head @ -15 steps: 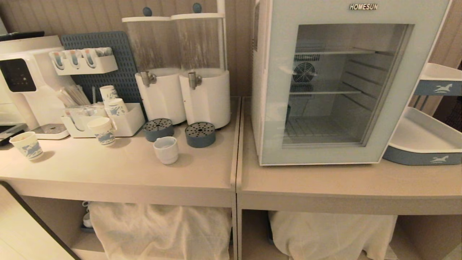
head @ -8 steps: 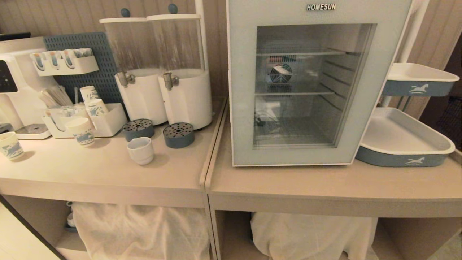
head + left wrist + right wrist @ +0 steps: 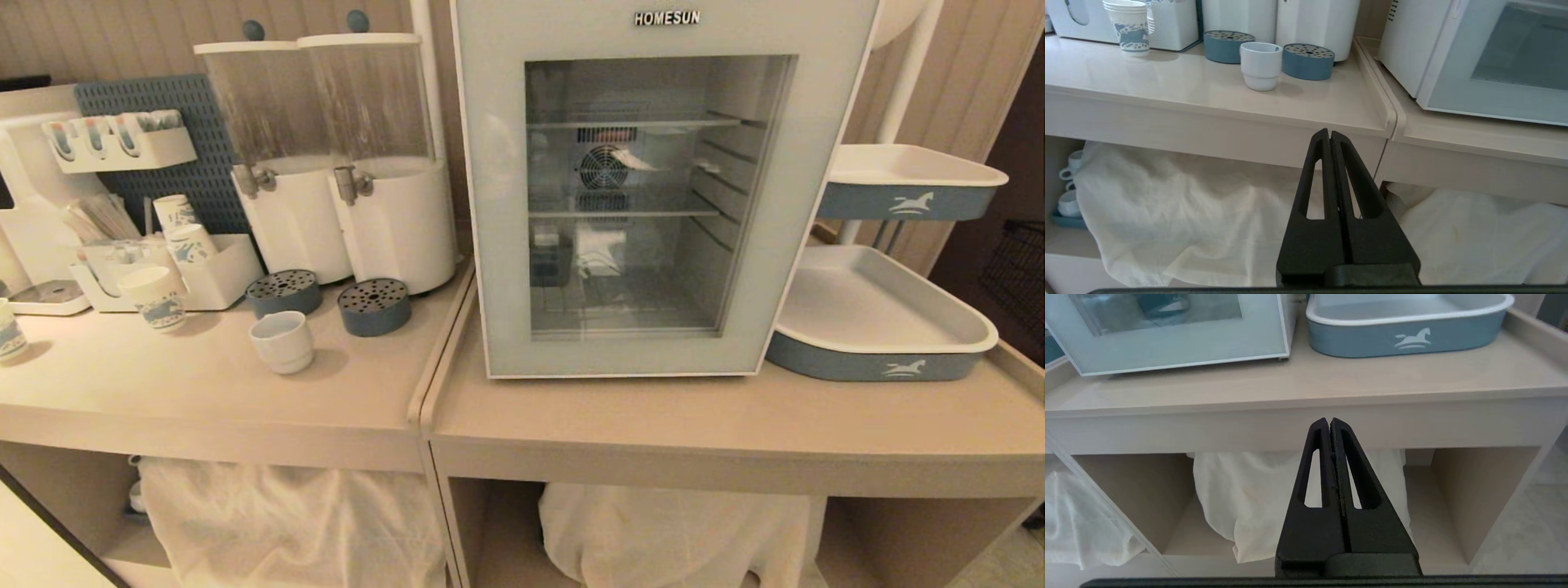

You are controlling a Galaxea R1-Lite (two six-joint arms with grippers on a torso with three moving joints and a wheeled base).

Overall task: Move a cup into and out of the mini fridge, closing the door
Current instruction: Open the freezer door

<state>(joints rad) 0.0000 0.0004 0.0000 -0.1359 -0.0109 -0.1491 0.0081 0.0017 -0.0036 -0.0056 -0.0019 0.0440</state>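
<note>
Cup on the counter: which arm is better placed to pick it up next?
Probably the left. The cup stands on the left counter section, ahead of the shut left gripper. The right gripper, also shut, faces the section under the fridge and tray; no cup shows in its view.

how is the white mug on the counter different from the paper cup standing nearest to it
The white mug is squat and plain, with a stepped, narrower base; the paper cup is taller, tapers evenly and carries blue print. The mug stands alone in the open, in front of the two round blue drip trays; the paper cup stands against the white organiser box. Both sit upright on the left counter, mouths up.
</note>
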